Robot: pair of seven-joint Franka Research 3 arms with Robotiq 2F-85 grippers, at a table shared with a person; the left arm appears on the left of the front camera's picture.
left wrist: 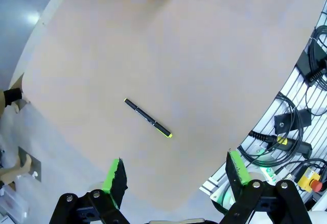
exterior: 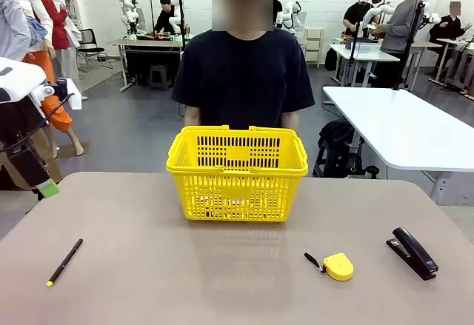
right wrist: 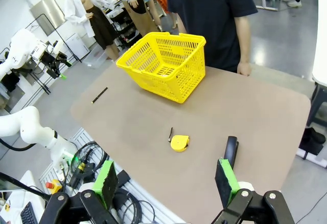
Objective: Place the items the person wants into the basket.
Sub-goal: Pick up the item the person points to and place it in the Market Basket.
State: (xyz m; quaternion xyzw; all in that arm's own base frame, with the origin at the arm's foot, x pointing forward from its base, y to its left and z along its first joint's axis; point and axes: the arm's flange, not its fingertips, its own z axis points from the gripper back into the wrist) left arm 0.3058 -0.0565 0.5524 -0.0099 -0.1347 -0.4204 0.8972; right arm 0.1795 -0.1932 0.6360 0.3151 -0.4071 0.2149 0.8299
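The yellow basket stands at the table's far middle, right in front of the person in a dark navy T-shirt. A round yellow tape measure with a black strap lies near the front right, also seen in the right wrist view. My left gripper hovers open high above the table's left side, nothing between its green pads. My right gripper is open too, raised over the near right edge, well short of the tape measure. The basket sits far beyond it.
A thin black pen with a yellow tip lies front left, under the left gripper. A black stapler rests at the right edge. The person's hand rests at the far table edge. Cables run beside the table.
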